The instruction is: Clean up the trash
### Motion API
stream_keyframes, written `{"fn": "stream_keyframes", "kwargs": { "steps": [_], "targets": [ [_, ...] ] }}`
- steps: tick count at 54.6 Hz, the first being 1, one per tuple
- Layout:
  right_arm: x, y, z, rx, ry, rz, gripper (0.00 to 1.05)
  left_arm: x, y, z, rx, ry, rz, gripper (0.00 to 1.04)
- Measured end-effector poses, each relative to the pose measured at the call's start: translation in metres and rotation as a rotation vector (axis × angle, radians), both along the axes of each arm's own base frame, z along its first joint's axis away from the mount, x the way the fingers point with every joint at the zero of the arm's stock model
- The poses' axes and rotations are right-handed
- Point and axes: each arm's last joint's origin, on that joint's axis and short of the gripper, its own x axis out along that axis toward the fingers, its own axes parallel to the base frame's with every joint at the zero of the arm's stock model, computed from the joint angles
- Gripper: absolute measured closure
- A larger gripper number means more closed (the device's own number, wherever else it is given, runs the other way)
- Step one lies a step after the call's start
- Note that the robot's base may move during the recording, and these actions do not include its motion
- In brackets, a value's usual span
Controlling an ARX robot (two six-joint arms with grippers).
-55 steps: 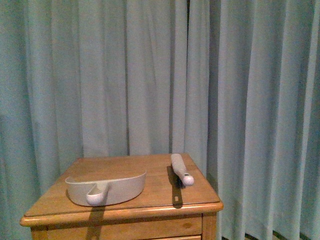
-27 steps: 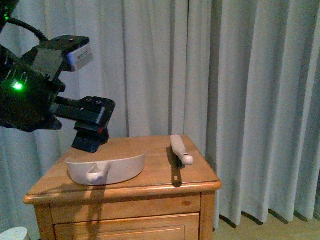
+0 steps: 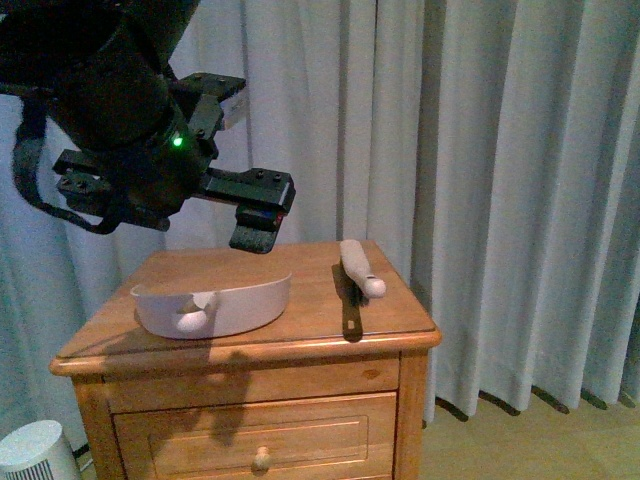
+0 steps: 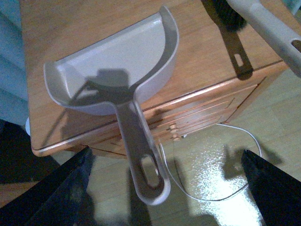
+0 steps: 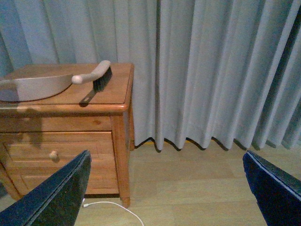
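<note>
No crumpled white wad of trash shows in any view. A beige dustpan (image 3: pixel 215 305) sits on the wooden nightstand (image 3: pixel 300 345), its handle sticking out over the front edge (image 4: pixel 141 165). A hand brush (image 3: pixel 360 270) lies to its right; it also shows in the right wrist view (image 5: pixel 94 75). My left gripper (image 3: pixel 262 213) is open and empty, hovering above the dustpan's right end; in the left wrist view (image 4: pixel 167 188) it looks down on the pan (image 4: pixel 113 66). My right gripper (image 5: pixel 167 188) is open and empty, held up at about the height of the nightstand's top, in front and to the right of the nightstand (image 5: pixel 117 108).
Grey curtains (image 3: pixel 480 150) hang behind and to the right. A white round ribbed object (image 3: pixel 35 452) stands on the floor at the lower left. A white cable (image 4: pixel 221 188) lies on the wooden floor by the nightstand. The nightstand has a drawer with a knob (image 3: pixel 262 460).
My left arm has come into the front view from the left and moved right, over the dustpan. The view has dropped, showing more of the nightstand's drawer and the floor.
</note>
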Motion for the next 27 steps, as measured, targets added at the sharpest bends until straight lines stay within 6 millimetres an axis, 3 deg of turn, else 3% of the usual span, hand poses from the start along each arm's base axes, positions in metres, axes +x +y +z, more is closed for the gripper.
{"fn": "stream_keyframes", "kwargs": {
  "steps": [19, 27],
  "targets": [
    [0.0, 0.0, 0.0, 0.0, 0.0, 0.0, 0.07, 0.031, 0.002, -0.032, 0.049, 0.07, 0.1, 0.08],
    [0.0, 0.0, 0.0, 0.0, 0.0, 0.0, 0.07, 0.035, 0.002, -0.041, 0.046, 0.091, 0.118, 0.08]
  ]
}}
